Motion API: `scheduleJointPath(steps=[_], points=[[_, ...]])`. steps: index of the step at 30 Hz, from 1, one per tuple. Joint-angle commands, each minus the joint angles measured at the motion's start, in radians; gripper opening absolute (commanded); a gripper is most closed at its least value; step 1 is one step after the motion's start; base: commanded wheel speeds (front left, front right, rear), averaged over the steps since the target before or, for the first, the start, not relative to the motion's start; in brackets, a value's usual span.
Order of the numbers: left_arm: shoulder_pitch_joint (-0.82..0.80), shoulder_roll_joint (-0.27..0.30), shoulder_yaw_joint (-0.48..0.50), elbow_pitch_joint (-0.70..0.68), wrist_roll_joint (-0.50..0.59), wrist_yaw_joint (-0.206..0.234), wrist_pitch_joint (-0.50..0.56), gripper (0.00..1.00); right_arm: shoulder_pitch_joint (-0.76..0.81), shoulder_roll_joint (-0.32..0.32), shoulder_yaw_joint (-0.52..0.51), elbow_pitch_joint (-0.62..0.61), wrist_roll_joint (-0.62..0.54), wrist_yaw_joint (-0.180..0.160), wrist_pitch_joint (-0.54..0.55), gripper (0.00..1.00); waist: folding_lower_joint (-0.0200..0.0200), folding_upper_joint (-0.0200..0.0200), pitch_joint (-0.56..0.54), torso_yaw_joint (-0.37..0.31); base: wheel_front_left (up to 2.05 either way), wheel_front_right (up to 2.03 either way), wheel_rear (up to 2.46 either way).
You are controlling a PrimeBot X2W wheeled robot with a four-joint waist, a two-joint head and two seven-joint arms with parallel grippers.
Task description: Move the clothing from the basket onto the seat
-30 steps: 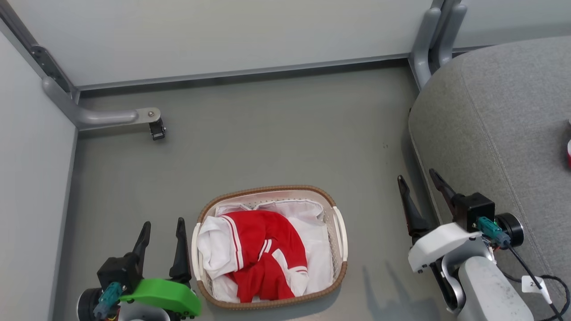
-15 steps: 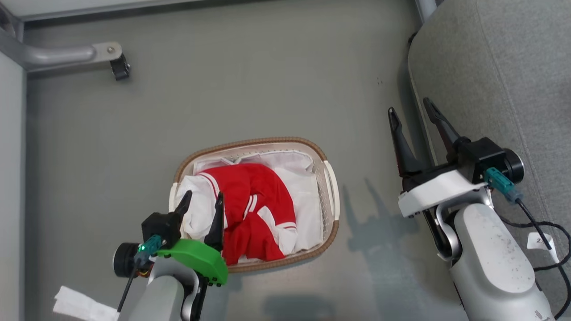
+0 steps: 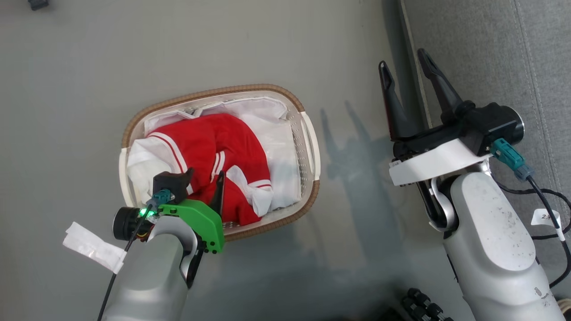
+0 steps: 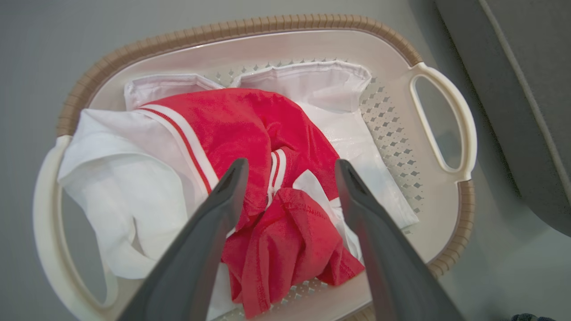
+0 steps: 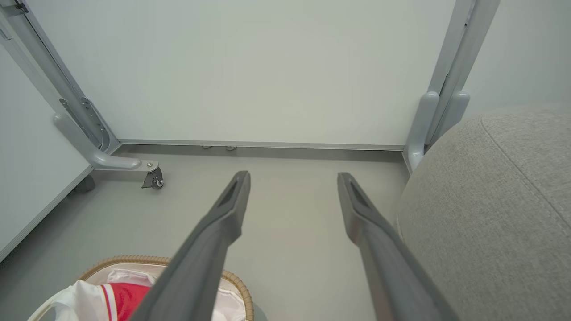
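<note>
Red clothing (image 3: 209,147) with white stripes lies bunched in the oval white basket (image 3: 308,138) with a brown rim, on a white cloth liner (image 3: 272,129). My left gripper (image 3: 205,176) hangs open over the basket's near left part. In the left wrist view its fingers straddle the red clothing (image 4: 285,147) inside the basket (image 4: 446,116), apart from it. My right gripper (image 3: 403,67) stands open in the air beside the grey seat (image 3: 482,53), nothing between its fingers. The right wrist view shows that gripper (image 5: 292,176), the seat (image 5: 490,200) and the basket's rim (image 5: 134,259).
The grey floor (image 3: 223,40) surrounds the basket. A white tag (image 3: 93,247) and cable hang by my left wrist. White wall panels (image 5: 250,67) on grey metal feet with a castor (image 5: 154,178) close off the far side. Black cables (image 3: 544,200) trail by the seat.
The head camera has tilted down, so the whole picture has shifted. My left gripper has come from beside the basket to above its clothing. Both grippers stay open.
</note>
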Motion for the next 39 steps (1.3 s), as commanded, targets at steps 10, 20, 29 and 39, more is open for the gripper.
scheduleJointPath(steps=[10,20,29,39], points=[[-0.161,0.007,-0.063,0.201,-0.08,-0.007,0.058,1.0,-0.045,0.001,0.01,-0.057,0.031,-0.001,-0.005,1.0,0.0,0.0,0.184,-0.098,0.0,0.0,0.0],[-0.224,0.01,-0.072,0.277,-0.099,-0.003,0.133,1.0,-0.052,0.0,0.017,-0.074,0.022,-0.001,-0.005,1.0,0.0,0.0,0.24,-0.101,0.0,0.0,0.0],[-0.237,0.028,-0.085,0.288,-0.097,0.016,0.177,1.0,-0.051,0.0,0.026,-0.08,0.03,-0.001,-0.005,1.0,0.0,0.0,0.26,-0.117,0.0,0.0,0.0],[-0.212,0.031,-0.094,0.29,-0.111,0.011,0.181,0.0,-0.03,0.0,0.028,-0.062,0.044,-0.001,-0.005,1.0,0.0,0.0,0.225,-0.122,0.0,0.0,0.0]])
